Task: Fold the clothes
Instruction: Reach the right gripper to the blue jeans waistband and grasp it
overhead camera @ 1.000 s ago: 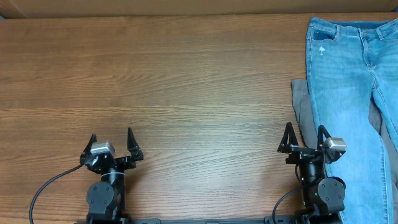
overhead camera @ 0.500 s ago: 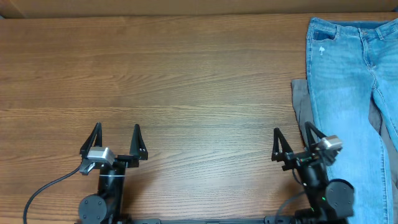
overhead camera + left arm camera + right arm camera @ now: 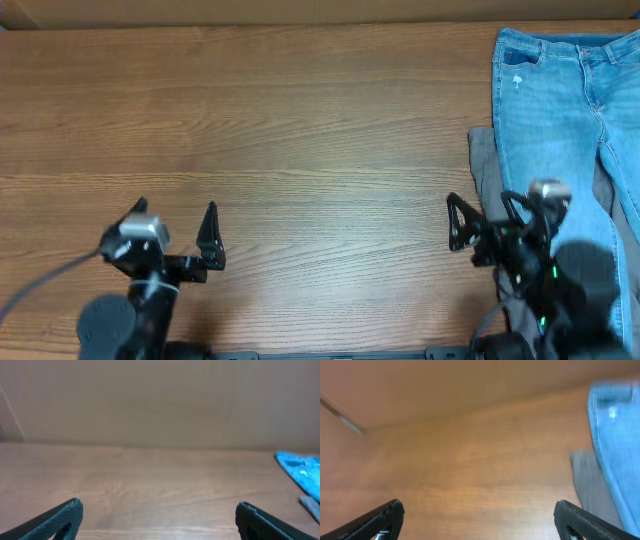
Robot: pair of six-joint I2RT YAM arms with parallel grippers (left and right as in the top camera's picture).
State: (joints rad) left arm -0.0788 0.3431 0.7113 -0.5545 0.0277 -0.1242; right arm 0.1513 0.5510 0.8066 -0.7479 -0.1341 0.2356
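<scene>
Approach step: both tools empty, clothes not yet gripped.

We note the long light-blue denim jeans (image 3: 550, 120) lying flat at the right edge of the brown wooden surface (image 3: 300, 130), on top of the plain grey trousers (image 3: 483, 165), which show along the jeans' left side. The left tool (image 3: 174, 206) and right tool (image 3: 481, 198) both stand spread wide, holding nothing. The right one is near the grey edge and the left is well apart. We judge that the next move calls for reaching the jeans and pinching the denim layer alone.
</scene>
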